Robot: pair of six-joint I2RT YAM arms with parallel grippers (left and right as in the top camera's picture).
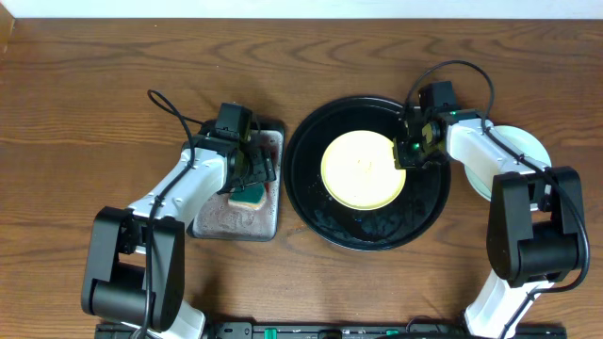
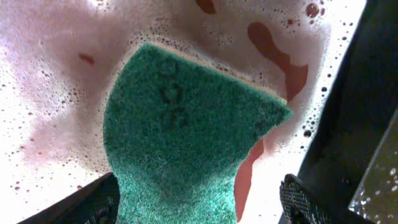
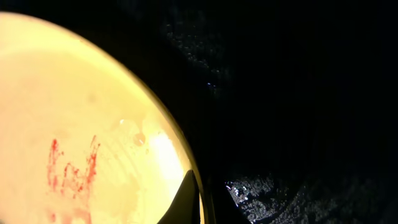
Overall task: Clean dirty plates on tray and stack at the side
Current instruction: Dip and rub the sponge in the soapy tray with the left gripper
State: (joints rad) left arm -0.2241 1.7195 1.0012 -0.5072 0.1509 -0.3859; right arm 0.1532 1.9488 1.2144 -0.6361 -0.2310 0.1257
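Note:
The pale yellow plate (image 1: pixel 360 169) lies in the black tray (image 1: pixel 311 202), with red smears on it in the right wrist view (image 3: pixel 71 168). My right gripper (image 1: pixel 412 149) is at the plate's right rim. One finger rests on the rim (image 3: pixel 202 186) and the other is lost in the dark tray (image 3: pixel 298 93). It looks shut on the rim. Pale mint-blue plates (image 1: pixel 529 143) lie right of the tray, partly under the right arm. My left gripper (image 1: pixel 252 174) is open astride the green sponge (image 2: pixel 180 130).
The sponge (image 1: pixel 250 195) lies in the small grey metal tray (image 1: pixel 226 221), left of the black tray, in pinkish foamy water (image 2: pixel 56 74). Cables loop above both arms. The black tray's floor is wet and foamy (image 1: pixel 377 226).

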